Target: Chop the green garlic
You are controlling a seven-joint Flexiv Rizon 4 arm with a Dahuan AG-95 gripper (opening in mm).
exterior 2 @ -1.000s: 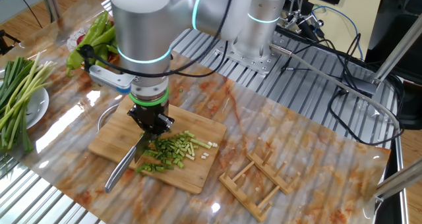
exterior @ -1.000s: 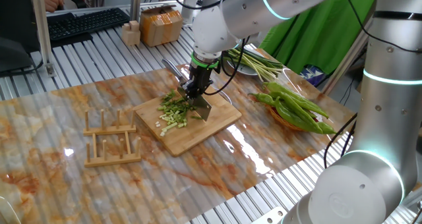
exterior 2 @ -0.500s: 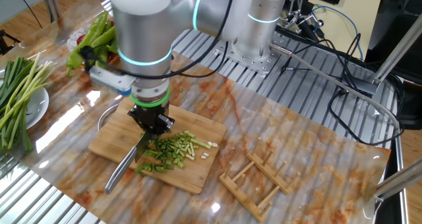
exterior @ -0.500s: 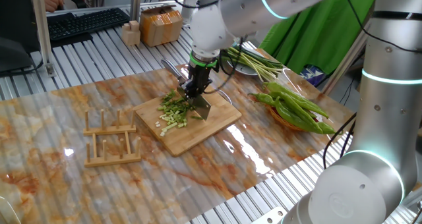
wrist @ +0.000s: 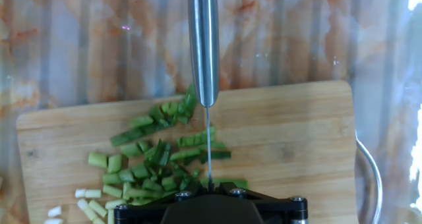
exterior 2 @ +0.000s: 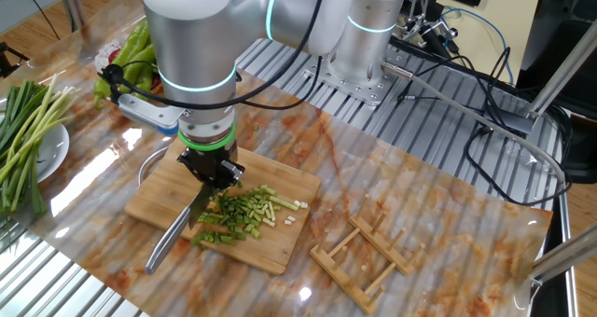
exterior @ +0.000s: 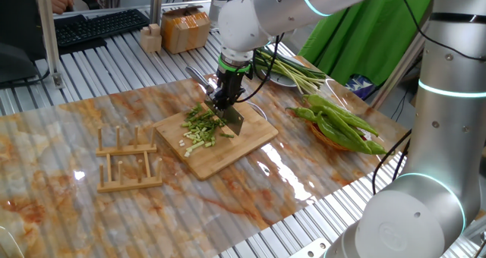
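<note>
The green garlic (exterior: 200,130) lies chopped into short green bits on a wooden cutting board (exterior: 250,140). My gripper (exterior: 225,99) stands directly over the pile and is shut on a knife (exterior: 234,122), whose blade points down at the board. In the other fixed view the knife (exterior 2: 173,239) slants out over the board's near edge, beside the garlic bits (exterior 2: 238,214). In the hand view the knife's steel handle (wrist: 204,46) runs straight ahead. Its thin blade edge meets the garlic pieces (wrist: 148,165) just in front of the gripper (wrist: 210,184).
A plate of long uncut stalks (exterior: 295,74) stands behind the board. Green peppers (exterior: 343,126) lie to its right. A wooden rack (exterior: 127,161) sits left of the board. A cardboard box (exterior: 184,29) and a keyboard (exterior: 99,26) are at the back.
The gripper and the knife have risen slightly over the pile. The cut pieces lie as before.
</note>
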